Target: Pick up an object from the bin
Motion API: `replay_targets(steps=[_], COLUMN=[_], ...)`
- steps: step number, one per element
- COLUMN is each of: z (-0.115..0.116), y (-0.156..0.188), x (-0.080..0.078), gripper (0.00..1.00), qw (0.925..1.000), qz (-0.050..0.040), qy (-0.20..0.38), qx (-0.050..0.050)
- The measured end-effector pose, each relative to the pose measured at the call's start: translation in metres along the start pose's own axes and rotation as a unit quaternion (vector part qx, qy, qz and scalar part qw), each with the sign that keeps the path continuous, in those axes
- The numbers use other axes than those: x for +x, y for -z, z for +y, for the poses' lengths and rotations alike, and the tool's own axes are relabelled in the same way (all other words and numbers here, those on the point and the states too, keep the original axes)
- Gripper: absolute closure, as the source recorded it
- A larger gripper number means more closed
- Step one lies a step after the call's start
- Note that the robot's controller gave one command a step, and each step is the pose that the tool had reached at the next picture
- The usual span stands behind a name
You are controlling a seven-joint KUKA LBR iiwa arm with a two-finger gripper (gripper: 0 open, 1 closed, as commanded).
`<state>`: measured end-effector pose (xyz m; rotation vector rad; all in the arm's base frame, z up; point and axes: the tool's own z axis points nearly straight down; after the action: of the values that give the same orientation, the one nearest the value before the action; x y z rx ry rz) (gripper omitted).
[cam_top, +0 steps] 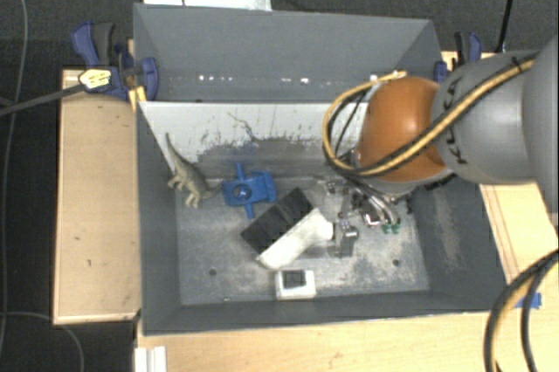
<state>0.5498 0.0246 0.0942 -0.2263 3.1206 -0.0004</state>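
Observation:
My gripper (344, 237) hangs low over the bin's middle right, its metal fingers just right of a black-and-white block (286, 229) that lies aslant on the floor. The block's white end (301, 241) is right beside the fingertips, touching or nearly so; nothing shows between them. A small white square piece with a dark face (295, 282) lies in front of the block, near the bin's front wall. A small green bit (392, 228) shows under the wrist to the right.
A blue plastic part (245, 189) lies left of the block. Farther left, a tan toy dinosaur (186, 177) stands by the left wall. The arm with its orange cover and cables overhangs the bin's right half.

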Motion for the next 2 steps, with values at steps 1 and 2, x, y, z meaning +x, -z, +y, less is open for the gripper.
replay_targets(steps=[1,2], z=[0.020,0.056], y=[-0.017,-0.021], x=[-0.011,0.014], gripper=[0.00,1.00], qw=[0.9995,0.9977], qz=[0.0000,-0.0038], qy=[0.033,0.067], qx=[0.001,0.001])
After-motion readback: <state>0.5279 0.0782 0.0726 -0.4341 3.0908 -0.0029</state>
